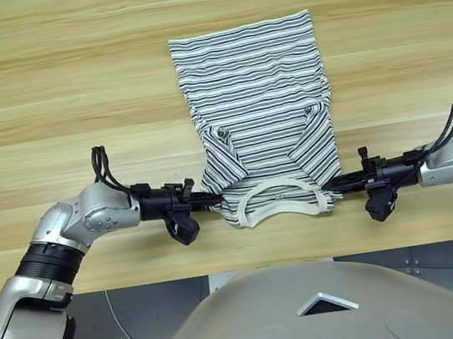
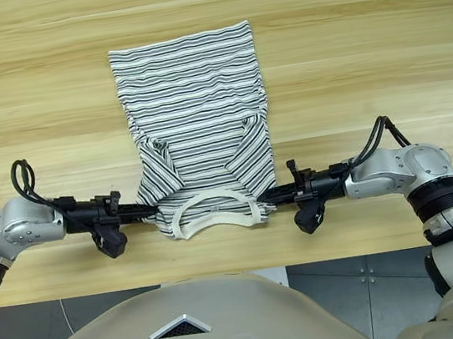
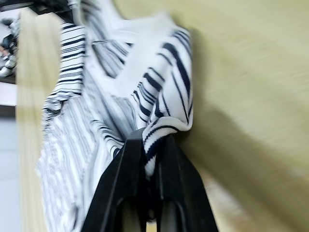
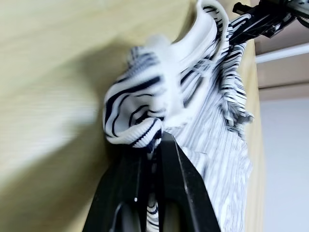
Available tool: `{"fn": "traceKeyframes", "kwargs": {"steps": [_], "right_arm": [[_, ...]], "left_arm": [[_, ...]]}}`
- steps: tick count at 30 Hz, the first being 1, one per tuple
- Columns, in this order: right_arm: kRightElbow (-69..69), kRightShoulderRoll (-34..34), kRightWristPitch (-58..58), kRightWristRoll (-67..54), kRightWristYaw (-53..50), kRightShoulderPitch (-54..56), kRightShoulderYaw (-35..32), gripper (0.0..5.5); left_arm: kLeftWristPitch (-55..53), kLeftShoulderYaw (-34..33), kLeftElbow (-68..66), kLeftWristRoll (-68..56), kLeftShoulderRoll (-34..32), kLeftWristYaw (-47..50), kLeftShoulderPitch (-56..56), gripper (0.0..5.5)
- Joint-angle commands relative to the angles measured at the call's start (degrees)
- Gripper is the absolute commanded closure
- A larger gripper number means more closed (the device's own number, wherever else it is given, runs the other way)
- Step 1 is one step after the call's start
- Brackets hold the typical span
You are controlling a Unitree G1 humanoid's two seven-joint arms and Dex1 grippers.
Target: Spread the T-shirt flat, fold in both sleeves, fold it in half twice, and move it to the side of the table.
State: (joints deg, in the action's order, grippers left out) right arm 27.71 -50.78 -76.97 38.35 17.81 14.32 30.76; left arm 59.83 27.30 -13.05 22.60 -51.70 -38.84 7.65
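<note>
A black-and-white striped T-shirt (image 1: 257, 98) lies on the wooden table (image 1: 72, 90), hem far from me and white collar (image 1: 280, 200) near the front edge. Both sleeves are folded in over the body. My left gripper (image 1: 216, 195) is shut on the shirt's near left shoulder corner, seen up close as bunched striped cloth (image 3: 166, 113) between the black fingers (image 3: 126, 181). My right gripper (image 1: 333, 186) is shut on the near right shoulder corner (image 4: 137, 121), cloth pinched between its fingers (image 4: 171, 181).
Bare wood stretches to both sides of the shirt and beyond its hem. The table's front edge (image 1: 141, 281) runs just below the grippers, with dark floor past it. Cables loop off both wrists.
</note>
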Motion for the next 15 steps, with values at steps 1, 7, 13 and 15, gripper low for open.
{"fn": "traceKeyframes", "kwargs": {"steps": [1, 7, 13, 15], "right_arm": [[-1.6, -3.6, 6.9, -22.5, 11.4, 5.3, 6.0, 5.40], [-5.7, -5.1, 15.6, -41.0, 27.0, 6.7, 7.7, 5.40], [-9.6, -4.8, 21.0, -48.4, 37.9, 5.3, 6.3, 5.40], [-13.1, -6.3, 24.4, -50.8, 41.7, 3.4, 6.1, 5.40]], "left_arm": [[-7.5, -0.2, 3.0, -8.1, -0.8, -5.6, 2.6, 5.36], [-19.8, -0.4, 8.2, -17.9, -3.3, -16.8, 3.1, 5.36], [-36.2, -0.4, 15.2, -29.7, -10.6, -33.1, -1.7, 5.36], [-39.6, -2.0, 18.8, -33.6, -13.3, -37.4, -2.6, 5.36]]}}
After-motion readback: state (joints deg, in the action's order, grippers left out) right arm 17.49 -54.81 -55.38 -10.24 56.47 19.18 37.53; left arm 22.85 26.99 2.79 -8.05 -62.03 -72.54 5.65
